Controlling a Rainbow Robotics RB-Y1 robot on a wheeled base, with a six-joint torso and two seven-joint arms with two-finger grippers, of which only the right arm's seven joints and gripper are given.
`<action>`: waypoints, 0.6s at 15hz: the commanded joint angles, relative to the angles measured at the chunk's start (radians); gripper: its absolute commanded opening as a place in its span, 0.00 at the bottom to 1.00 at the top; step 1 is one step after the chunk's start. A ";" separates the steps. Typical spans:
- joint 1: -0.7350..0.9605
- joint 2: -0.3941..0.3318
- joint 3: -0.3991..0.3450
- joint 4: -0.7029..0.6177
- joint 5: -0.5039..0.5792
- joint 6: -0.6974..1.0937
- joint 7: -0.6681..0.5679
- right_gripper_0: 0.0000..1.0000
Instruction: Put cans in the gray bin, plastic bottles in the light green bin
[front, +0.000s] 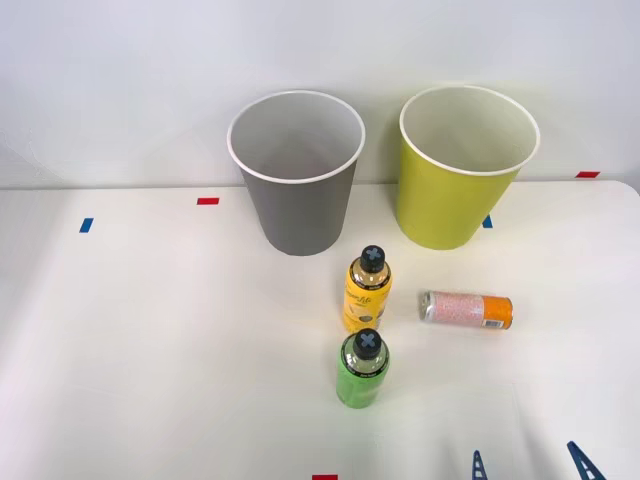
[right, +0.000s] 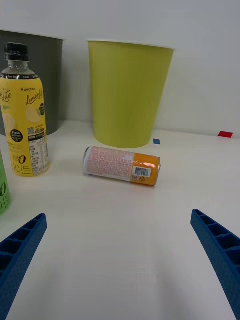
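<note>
Lying on its side near the light green bin (front: 460, 175), the pink can (right: 121, 165) (probably light, smooth, prone to rolling) suits a mid-body grip by the wide-open right gripper (right: 120, 260).

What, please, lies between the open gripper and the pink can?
Only bare white table lies between the right gripper and the pink can, in the wrist view.

Bare counter (front: 150, 350) lies between the wide-open claw (front: 532, 462) and the lying can (front: 466, 309). The yellow bottle (front: 367, 292) and green bottle (front: 362, 369) stand close to its left.
</note>
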 joint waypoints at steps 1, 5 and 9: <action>-0.001 -0.002 -0.006 0.001 0.002 0.001 0.007 1.00; -0.001 -0.002 -0.007 -0.001 0.005 0.001 0.010 1.00; -0.001 -0.002 -0.007 -0.001 0.005 0.001 0.010 1.00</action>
